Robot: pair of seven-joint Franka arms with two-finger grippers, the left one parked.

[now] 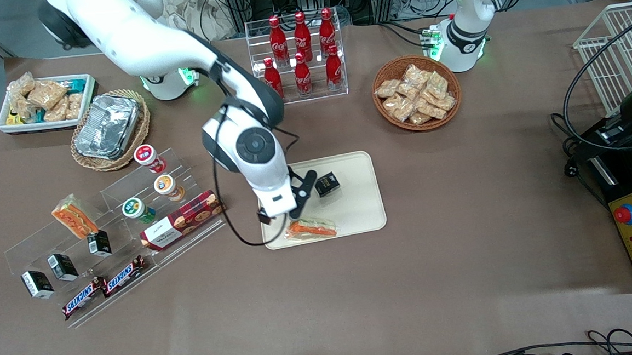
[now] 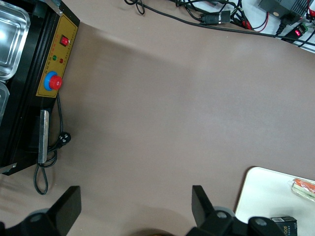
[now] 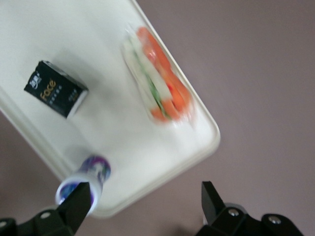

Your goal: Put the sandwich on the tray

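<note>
The sandwich (image 1: 312,228) lies flat on the cream tray (image 1: 359,208), at the tray's corner nearest the front camera, toward the working arm's end. It shows orange and green filling along one edge in the right wrist view (image 3: 160,81). My right gripper (image 1: 287,204) is open and empty. It hangs above the tray's edge beside the sandwich, not touching it. In the right wrist view the gripper (image 3: 143,196) has its fingers spread over the tray's rim (image 3: 147,184). The sandwich also shows in the left wrist view (image 2: 304,189).
A black box (image 1: 327,183) sits on the tray. A small purple-lidded cup (image 3: 83,179) stands by one finger. An acrylic shelf toward the working arm's end holds another wrapped sandwich (image 1: 74,217), cups and a cookie box (image 1: 181,220). A cola rack (image 1: 300,52) and snack basket (image 1: 416,92) are farther back.
</note>
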